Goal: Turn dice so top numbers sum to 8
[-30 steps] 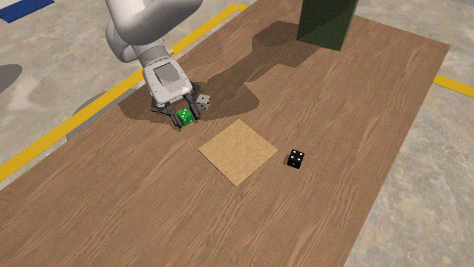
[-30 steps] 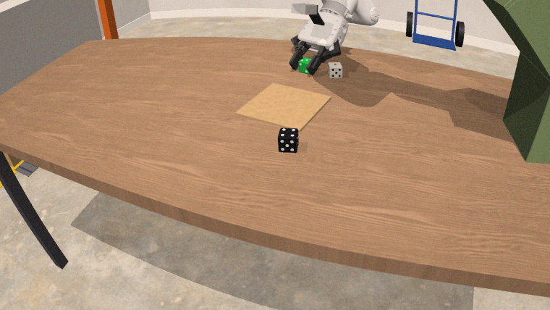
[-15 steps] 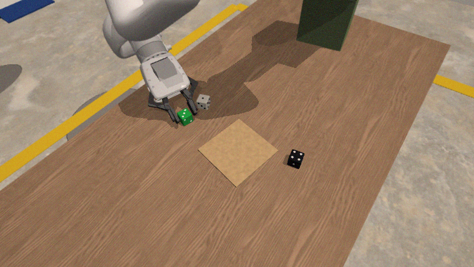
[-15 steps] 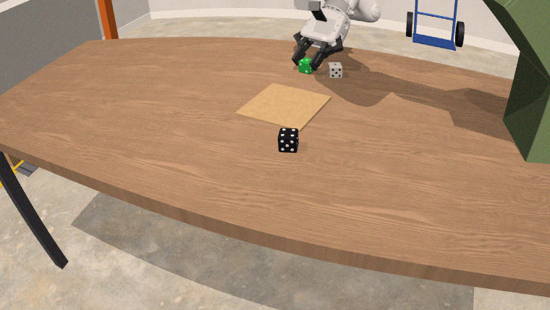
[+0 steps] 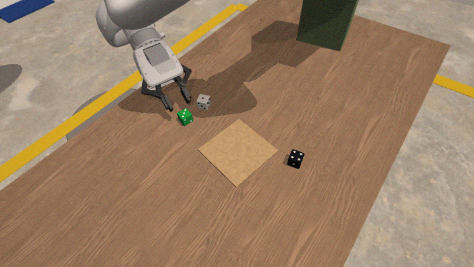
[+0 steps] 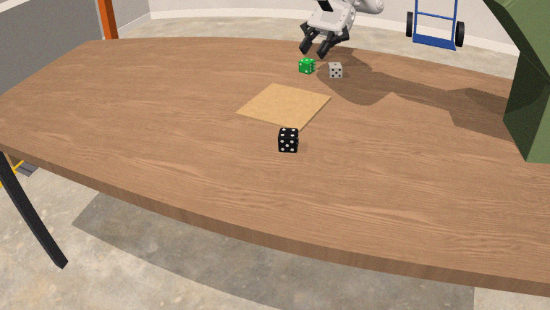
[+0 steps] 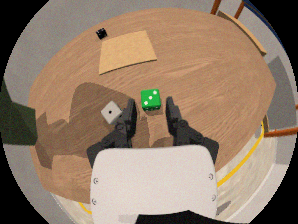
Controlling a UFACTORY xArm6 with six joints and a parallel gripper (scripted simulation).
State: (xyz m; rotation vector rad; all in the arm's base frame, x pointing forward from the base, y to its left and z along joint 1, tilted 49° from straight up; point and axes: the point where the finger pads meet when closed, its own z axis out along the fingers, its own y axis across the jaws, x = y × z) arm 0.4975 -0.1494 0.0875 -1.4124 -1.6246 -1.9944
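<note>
The green die (image 5: 184, 116) (image 6: 306, 65) (image 7: 150, 96) lies flat on the table with three on top. The white die (image 5: 203, 101) (image 6: 335, 69) (image 7: 111, 112) lies flat beside it with one on top. The black die (image 5: 295, 158) (image 6: 288, 140) (image 7: 101, 33) lies flat just off a corner of the mat, four on top. The tan mat (image 5: 237, 152) (image 6: 284, 104) (image 7: 127, 52) lies flat and bare. My gripper (image 5: 179, 105) (image 6: 312, 53) (image 7: 150, 105) is part-way open and empty, above the table, just behind the green die; the white die is close to one finger.
A tall dark green block (image 5: 325, 26) (image 6: 536, 127) (image 7: 17, 120) stands on the table, on the white die's side, well away from the mat. The wooden table's edge (image 6: 246, 235) runs beyond the black die.
</note>
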